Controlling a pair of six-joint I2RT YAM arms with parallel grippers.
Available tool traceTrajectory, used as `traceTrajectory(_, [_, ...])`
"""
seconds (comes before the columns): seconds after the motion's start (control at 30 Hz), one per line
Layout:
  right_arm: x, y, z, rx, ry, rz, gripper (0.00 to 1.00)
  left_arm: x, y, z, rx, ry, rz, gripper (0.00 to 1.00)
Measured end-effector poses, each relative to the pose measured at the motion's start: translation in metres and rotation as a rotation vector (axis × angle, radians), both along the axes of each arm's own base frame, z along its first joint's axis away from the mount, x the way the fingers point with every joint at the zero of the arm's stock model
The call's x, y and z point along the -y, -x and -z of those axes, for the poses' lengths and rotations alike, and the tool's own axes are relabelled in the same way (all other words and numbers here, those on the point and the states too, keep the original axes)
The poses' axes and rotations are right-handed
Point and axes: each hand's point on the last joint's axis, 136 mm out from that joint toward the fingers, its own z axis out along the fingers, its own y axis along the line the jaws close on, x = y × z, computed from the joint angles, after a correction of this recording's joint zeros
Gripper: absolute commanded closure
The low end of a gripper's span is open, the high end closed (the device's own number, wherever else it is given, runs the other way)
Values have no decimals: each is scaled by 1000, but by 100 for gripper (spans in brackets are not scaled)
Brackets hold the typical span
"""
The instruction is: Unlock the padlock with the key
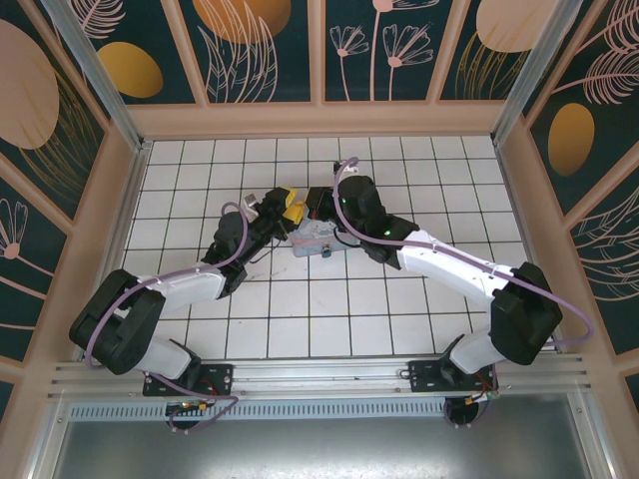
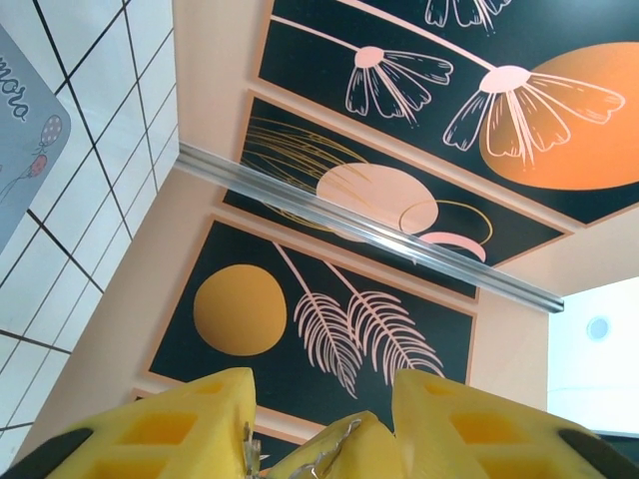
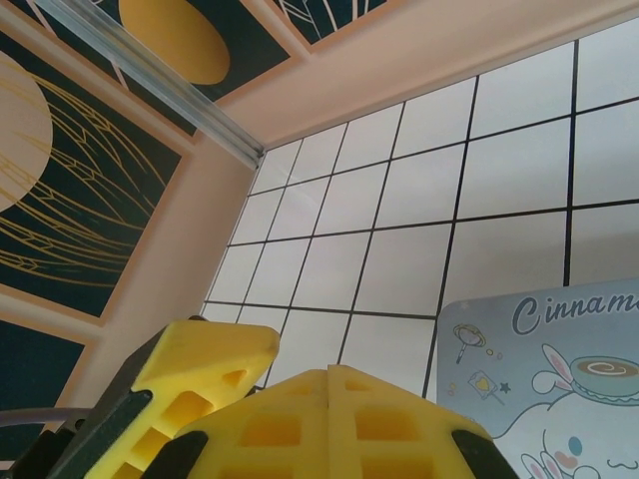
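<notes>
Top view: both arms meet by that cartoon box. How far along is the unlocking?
Looks done: the approach; the arms meet beside the cartoon box. In hand: the right gripper is shut, the left gripper open around a thin metal piece. Left: the unlocking itself; key and padlock are too small to make out.

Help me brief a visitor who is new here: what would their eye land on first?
The left arm and right arm meet mid-table at a pastel cartoon-printed box. Around the white tiled table stand dark wall panels with big orange discs and pink flowers.
</notes>
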Motion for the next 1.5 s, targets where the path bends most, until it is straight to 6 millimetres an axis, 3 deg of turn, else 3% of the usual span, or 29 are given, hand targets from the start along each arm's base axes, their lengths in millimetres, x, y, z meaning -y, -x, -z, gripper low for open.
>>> traceTrajectory(0.37, [0,0,0,0,-5,1,100,-1,-1,2,1,-13,-9,79])
traceTrajectory(1.03, [1,1,3,-6,-3,1,100,-1,-1,4,-1,-25,-10,86])
traceTrajectory(1.5, [-1,0,-2,3,-13,0,100,-2,0,9,-4,-41,-10,100])
